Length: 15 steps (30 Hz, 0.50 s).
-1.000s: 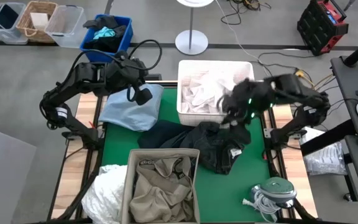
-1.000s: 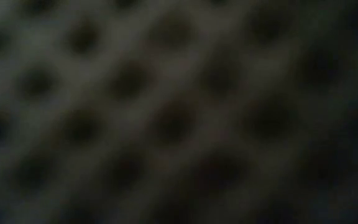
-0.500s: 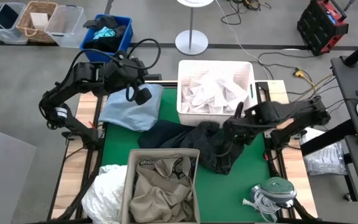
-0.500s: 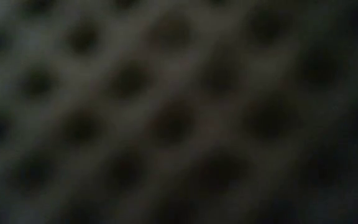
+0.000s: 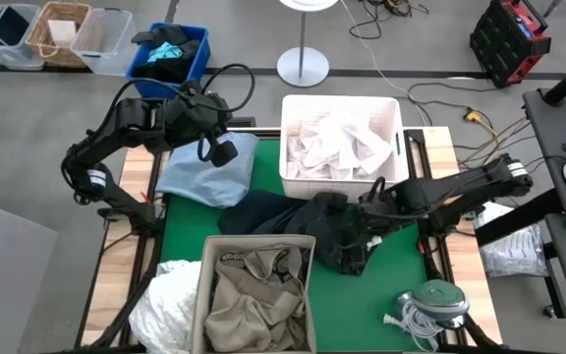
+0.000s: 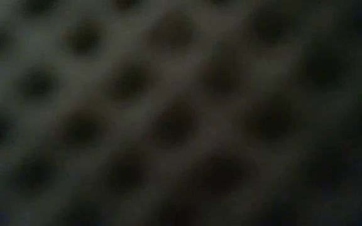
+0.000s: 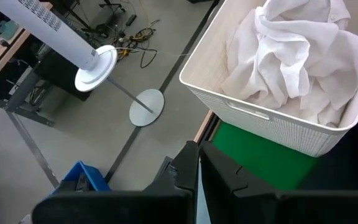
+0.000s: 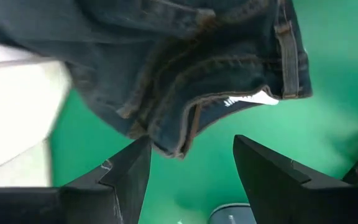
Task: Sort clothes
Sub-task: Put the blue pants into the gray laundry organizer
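Dark denim jeans (image 5: pixel 340 232) lie crumpled on the green mat, beside a dark navy piece (image 5: pixel 263 210). My right gripper (image 5: pixel 366 208) is low at the jeans' right side. In the right wrist view it stands open (image 8: pixel 191 143), its fingers just short of the jeans' stitched edge (image 8: pixel 179 124); I cannot tell whether they touch. A light blue shirt (image 5: pixel 202 175) lies at the far left, with my left gripper (image 5: pixel 226 150) shut (image 7: pixel 199 163) above it and holding nothing. The low view shows only a dark blur.
A white bin (image 5: pixel 293 182) of white clothes stands at the far middle. A beige bin (image 5: pixel 208 295) of khaki pieces stands at the near edge, with a white cloth heap (image 5: pixel 163 305) to its left. A grey-green device with a cord (image 5: pixel 432 301) sits near right. A blue bin (image 5: pixel 197 59) stands beyond the table.
My right gripper has come down from the white bin's front wall toward the near edge, reaching the right side of the jeans. Its arm now lies stretched low over the table's right part. The jeans have hardly shifted.
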### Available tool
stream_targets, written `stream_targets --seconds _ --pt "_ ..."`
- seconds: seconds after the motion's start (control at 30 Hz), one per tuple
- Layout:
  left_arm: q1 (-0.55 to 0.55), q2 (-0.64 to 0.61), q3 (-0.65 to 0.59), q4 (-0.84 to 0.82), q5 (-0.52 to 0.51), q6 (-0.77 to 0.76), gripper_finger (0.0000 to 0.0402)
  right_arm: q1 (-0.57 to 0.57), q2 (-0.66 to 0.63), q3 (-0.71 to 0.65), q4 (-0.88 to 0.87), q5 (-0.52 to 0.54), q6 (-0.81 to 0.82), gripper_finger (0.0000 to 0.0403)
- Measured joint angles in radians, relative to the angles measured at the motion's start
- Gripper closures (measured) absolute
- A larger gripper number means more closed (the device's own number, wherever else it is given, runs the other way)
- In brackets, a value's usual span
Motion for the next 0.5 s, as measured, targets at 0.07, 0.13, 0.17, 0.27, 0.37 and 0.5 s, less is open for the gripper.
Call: stream_targets --seconds 0.07,0.13,0.17,0.27,0.37,0.5 --pt "0.0 0.0 0.0 0.0 0.0 0.0 0.0402 0.01 0.009 -0.036 0.028 0.001 0.026 0.0183" --pt "0.0 0.0 0.0 -0.001 0.0 0.0 0.0402 0.017 0.025 -0.072 0.048 -0.002 0.057 0.0184" --pt "0.0 0.0 0.0 -0.002 0.0 0.0 0.0402 0.019 0.034 -0.088 0.058 -0.003 0.072 0.0184" --pt "0.0 0.0 0.0 -0.008 0.0 0.008 0.0402 0.018 0.049 -0.134 0.126 -0.003 0.081 0.0184" --pt "0.0 0.0 0.0 -0.01 0.0 0.011 0.0402 0.018 0.06 -0.19 0.221 -0.01 0.093 0.0184" --pt "0.0 0.0 0.0 -0.01 0.0 0.011 0.0402 0.018 0.061 -0.267 0.333 -0.001 0.098 0.0184"
